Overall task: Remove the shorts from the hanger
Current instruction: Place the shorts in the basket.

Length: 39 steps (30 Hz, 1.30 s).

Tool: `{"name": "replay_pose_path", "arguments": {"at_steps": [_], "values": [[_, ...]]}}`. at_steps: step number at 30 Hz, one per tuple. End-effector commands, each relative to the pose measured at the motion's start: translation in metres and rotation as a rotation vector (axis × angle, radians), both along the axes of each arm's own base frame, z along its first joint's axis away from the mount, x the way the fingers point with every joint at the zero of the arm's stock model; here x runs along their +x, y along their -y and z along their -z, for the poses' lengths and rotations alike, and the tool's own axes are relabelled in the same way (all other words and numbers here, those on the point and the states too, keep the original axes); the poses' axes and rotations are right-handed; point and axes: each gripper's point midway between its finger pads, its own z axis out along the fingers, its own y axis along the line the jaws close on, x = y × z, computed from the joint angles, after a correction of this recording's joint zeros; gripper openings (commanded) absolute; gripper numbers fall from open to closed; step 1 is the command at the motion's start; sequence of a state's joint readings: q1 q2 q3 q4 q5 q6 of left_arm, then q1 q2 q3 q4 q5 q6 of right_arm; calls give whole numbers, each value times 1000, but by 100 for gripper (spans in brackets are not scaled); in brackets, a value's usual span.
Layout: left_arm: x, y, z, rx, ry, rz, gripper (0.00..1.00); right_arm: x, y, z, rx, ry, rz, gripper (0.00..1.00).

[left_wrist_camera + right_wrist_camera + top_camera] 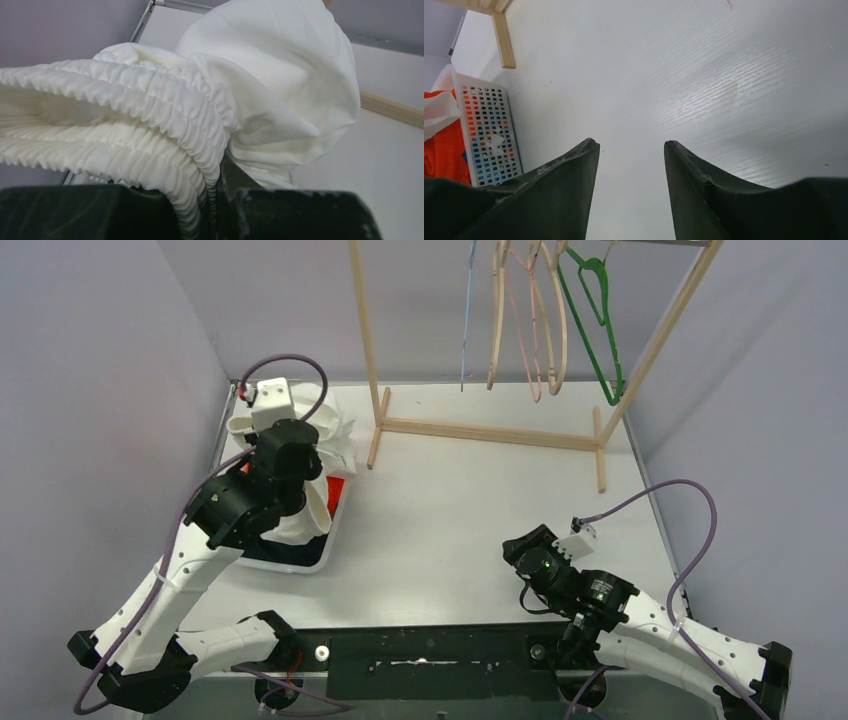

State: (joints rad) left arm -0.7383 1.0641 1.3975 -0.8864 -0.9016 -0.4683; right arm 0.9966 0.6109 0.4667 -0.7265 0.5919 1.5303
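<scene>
My left gripper (218,181) is shut on the gathered elastic waistband of the white shorts (280,75). The white shorts (333,428) hang bunched from it over the white basket (334,532) at the table's left. Bright orange shorts (337,488) lie in that basket, with dark fabric (292,558) at its near end; the orange shorts (444,150) also show at the left edge of the right wrist view. Several hangers (528,325) hang bare on the wooden rack (480,430) at the back. My right gripper (520,546) hovers open just above the bare table at front right, with nothing between its fingers (574,165).
A green hanger (598,315) and a thin blue one (467,310) hang among the pale wooden ones. The rack's wooden foot (504,40) lies beyond the perforated basket wall (489,130). Grey walls close in on both sides of the table.
</scene>
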Motion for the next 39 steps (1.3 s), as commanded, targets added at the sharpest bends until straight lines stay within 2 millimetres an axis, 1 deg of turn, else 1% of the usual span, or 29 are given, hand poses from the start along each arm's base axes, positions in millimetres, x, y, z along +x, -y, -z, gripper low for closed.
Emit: {"name": "replay_pose_path", "arguments": {"at_steps": [1,3,4,5,11,14,17,18,21,22,23,24,28,32,33,35,37,38,39], "values": [[-8,-28,-70,-84,137,-79,0,10,1,-9,12,59,41,52],[-12,-36,-79,-81,145,-104,0,12,0,-10,18,68,46,52],[-14,-38,-80,-79,144,-116,0,12,-1,-10,20,72,46,52],[-16,-41,-76,-65,129,-126,0,13,-1,-10,19,76,46,52],[-21,-50,-40,-22,49,-182,0,13,-1,-6,14,76,45,52],[-16,-55,-17,15,-22,-210,0,13,0,-5,9,76,45,52],[-4,-73,15,37,-127,-268,0,13,1,-4,2,80,43,52],[3,-78,26,25,-159,-263,0,13,2,-4,-2,82,42,52],[24,-95,61,-103,-256,-242,0,12,4,-3,-10,82,42,52],[28,-103,77,-145,-283,-253,0,12,5,-3,-11,82,45,52],[36,-106,88,-188,-284,-245,0,12,5,-5,-8,86,44,52],[40,-107,104,-224,-309,-235,0,13,6,-6,-6,92,47,52],[48,-96,157,-291,-411,-192,0,12,9,-8,-9,95,52,52],[48,-87,207,-342,-500,-194,0,11,11,-6,8,91,67,52],[42,-85,229,-371,-532,-202,0,11,10,-5,13,92,66,52],[37,-75,262,-535,-583,-180,0,11,9,-4,17,91,64,52],[30,-59,288,-753,-636,-124,0,10,9,-5,13,87,60,52],[26,-55,297,-805,-656,-108,0,10,10,-5,7,83,59,52],[23,-54,305,-816,-664,-108,0,9,11,-5,1,80,59,52]]}}
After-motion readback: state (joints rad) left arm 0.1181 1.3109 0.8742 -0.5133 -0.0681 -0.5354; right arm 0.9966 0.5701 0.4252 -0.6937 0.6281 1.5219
